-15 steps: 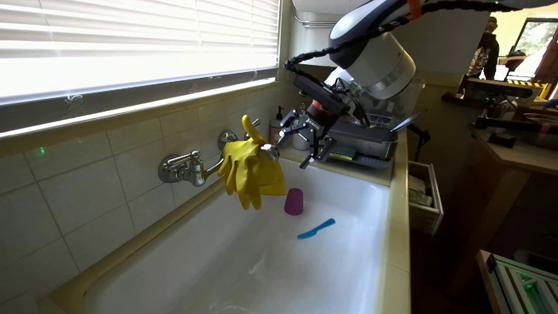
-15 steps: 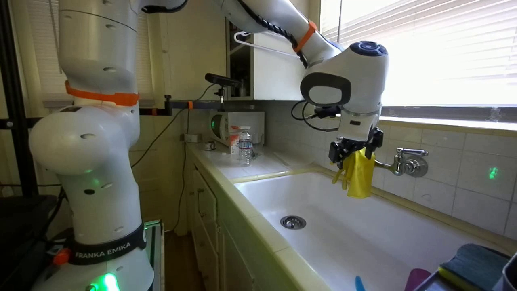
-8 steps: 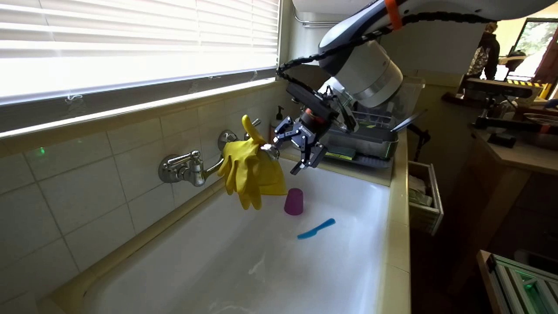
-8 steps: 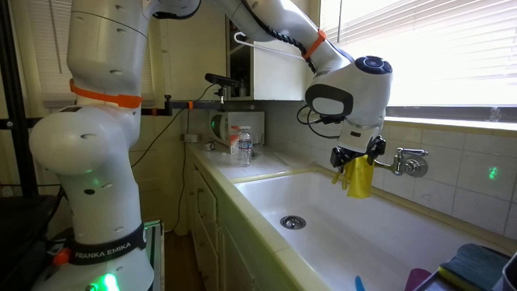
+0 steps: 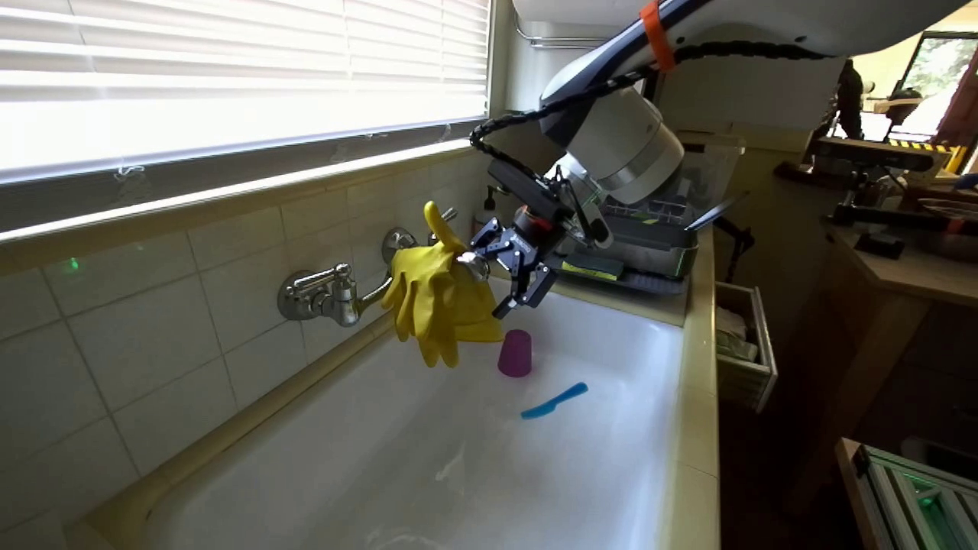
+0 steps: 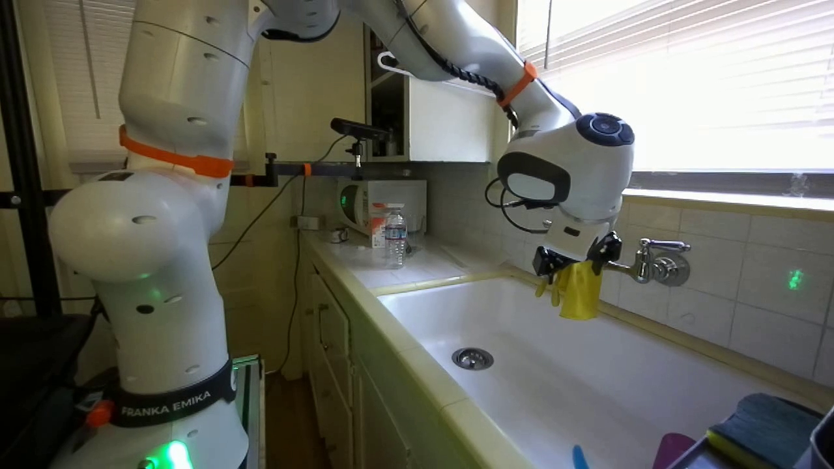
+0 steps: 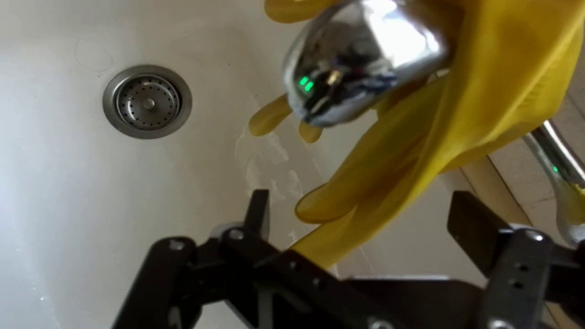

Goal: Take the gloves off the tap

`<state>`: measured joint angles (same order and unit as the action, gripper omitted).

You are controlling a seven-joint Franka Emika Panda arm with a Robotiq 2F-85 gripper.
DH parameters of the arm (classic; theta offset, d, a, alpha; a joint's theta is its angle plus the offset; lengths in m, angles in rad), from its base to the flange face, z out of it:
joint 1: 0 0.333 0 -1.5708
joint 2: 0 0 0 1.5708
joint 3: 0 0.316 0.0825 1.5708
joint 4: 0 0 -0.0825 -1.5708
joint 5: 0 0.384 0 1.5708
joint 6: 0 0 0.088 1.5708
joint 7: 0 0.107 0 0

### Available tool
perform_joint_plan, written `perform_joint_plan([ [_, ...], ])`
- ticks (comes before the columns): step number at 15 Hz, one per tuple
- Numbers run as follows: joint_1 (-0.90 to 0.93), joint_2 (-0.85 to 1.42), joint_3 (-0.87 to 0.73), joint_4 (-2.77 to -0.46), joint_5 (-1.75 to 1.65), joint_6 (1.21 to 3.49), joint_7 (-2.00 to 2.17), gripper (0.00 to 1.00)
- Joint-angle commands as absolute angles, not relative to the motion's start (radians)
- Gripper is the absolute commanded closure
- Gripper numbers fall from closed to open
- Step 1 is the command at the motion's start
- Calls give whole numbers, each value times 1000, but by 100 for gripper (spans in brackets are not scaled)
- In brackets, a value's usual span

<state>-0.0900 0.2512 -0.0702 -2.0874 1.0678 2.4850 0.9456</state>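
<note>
Bright yellow, floppy rubber gloves [image 5: 435, 298]: draped over the spout [image 5: 373, 296] of the shiny chrome wall-mounted mixer tap [image 5: 336, 296], fingers dangling above the long white sink [image 5: 428, 489].
Spout: I see a rounded chrome end sticking out beside the yellow rubber.
Black two-fingered end effector [image 7: 360, 201]: released, fingers spread wide, right by the gloves in both exterior views. My wrist view shows yellow rubber lined up between them; whether they touch it, I can't tell.
Small purple cup [image 5: 516, 355]: standing on the sink bottom, near the flat blue knife [image 5: 555, 402] lying there.
Round metal strainer [image 7: 148, 103]: set in that bottom, well apart from the cup.
Clear plastic bottle [image 6: 395, 240]: upright on the pale worktop [image 6: 430, 270], in front of a white microwave [image 6: 384, 190].
</note>
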Motion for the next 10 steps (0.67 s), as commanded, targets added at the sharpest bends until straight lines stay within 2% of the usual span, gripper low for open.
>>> perform_joint_plan([
  [1,-83,298,-65,-2047,1137,2500,923,0],
  [10,-77,360,-57,-1987,1219,2504,874,0],
])
